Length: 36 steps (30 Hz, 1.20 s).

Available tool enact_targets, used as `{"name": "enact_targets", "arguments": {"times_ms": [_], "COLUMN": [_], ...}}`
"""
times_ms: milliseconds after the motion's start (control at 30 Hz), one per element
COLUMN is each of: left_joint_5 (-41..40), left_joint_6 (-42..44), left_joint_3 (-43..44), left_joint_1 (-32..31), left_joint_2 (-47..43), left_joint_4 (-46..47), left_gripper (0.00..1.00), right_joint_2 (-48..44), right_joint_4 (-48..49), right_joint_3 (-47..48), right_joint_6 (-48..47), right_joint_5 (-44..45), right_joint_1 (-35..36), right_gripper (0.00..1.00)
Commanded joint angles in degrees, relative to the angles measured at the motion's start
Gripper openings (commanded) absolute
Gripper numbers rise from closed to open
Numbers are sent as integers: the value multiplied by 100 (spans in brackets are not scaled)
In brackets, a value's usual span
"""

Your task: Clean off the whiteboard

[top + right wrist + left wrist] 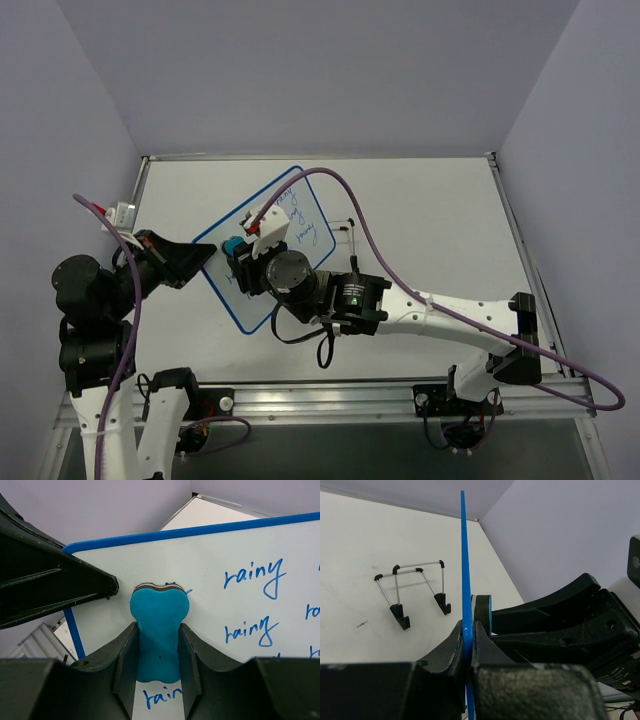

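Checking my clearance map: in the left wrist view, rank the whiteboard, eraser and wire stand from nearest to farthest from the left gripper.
1. whiteboard, edge-on at centre, clamped in the left gripper.
2. eraser, just right of the whiteboard.
3. wire stand, on the table to the left.

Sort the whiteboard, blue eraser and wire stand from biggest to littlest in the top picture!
1. Biggest by far: whiteboard.
2. Next, unranked: blue eraser and wire stand. Both look tiny and too alike to order.
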Motion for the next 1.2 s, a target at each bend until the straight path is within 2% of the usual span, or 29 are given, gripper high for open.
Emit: {"name": "enact_targets", "arguments": {"times_ms": [0, 333, 833, 1167], "left_joint_5": [438, 165, -81, -116], "left_joint_6": [-480, -603, -1148, -1394], "left_joint_3": [170, 223, 74, 3], "left_joint_1": [-46, -37, -37, -37], "left_joint_2": [-199, -251, -366, -410], "left_joint_4": [875, 892, 1200, 1367], "left_gripper": [2, 2, 2, 2], "right_joint_2": [263, 518, 571, 747], "right_joint_4": [20, 118, 592, 838], "right_joint_3": [286, 489, 120, 199], "right_joint_6": [43, 95, 535, 649], "right_joint_5": [28, -193, -799, -1168], "right_joint_1": [13, 514, 559, 602], "right_gripper": [0, 0, 0, 0]}}
